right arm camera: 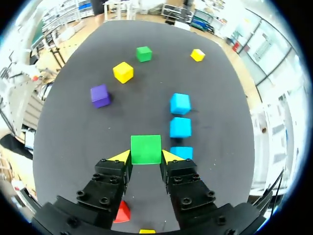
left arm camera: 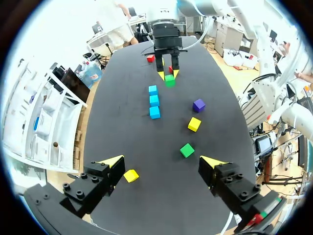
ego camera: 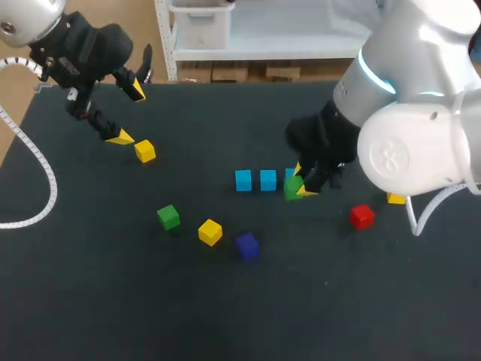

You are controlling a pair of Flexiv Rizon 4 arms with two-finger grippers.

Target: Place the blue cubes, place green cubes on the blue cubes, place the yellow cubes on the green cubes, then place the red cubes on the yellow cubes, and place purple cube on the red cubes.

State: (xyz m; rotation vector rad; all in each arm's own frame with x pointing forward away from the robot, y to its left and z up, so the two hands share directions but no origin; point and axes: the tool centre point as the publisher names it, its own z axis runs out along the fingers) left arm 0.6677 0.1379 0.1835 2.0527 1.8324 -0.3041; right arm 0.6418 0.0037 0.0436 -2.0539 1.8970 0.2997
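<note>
Right gripper [right arm camera: 145, 157] is raised above the end of the blue row, its fingers [right arm camera: 121, 156] clamped on the held green cube [right arm camera: 145, 149], one yellow tip pressed to each side. In the head view that cube [ego camera: 293, 188] appears just beside the last of the three blue cubes [ego camera: 268, 180], partly covering it; it hangs well above the tabletop [ego camera: 338, 301]. The blue cubes stand in a straight line with small gaps between them, clear in the right wrist view [right arm camera: 180, 127] and the left wrist view [left arm camera: 154, 101]. Over at the far left corner the left gripper [ego camera: 129, 114] hangs with its fingers [left arm camera: 113, 161] spread wide apart, nothing between them. The corner yellow cube [ego camera: 145, 151] lies on the tabletop, well below its tips. Towards the front of the tabletop the loose green cube [ego camera: 168, 217], the middle yellow cube [ego camera: 210, 232] and the purple cube [ego camera: 246, 245] lie in a loose line, each apart from its neighbours. On the right, in front and to the right of the right gripper, the red cube [ego camera: 361, 216] sits alone, and another yellow cube [ego camera: 396, 198] peeks out just beside the right arm, partly hidden.
</note>
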